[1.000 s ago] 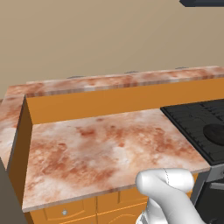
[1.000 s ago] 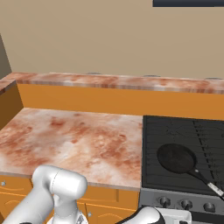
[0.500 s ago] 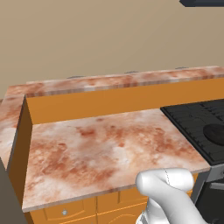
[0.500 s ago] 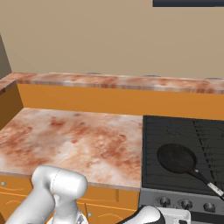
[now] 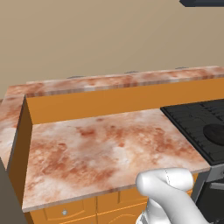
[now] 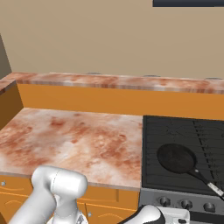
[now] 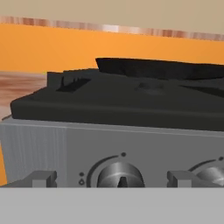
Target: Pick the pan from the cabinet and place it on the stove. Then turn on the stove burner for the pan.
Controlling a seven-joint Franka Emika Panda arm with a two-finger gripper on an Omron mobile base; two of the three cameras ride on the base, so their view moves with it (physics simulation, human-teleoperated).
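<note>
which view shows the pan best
The right base view: the whole pan lies on the stove, handle pointing toward the front right. The left base view catches just its edge; the hand view sees it low and side-on above the knobs.

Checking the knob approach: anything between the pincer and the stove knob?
Nothing visible. In the hand view the open pincer faces the knob on the stove front, with the pan already on the grates.
</note>
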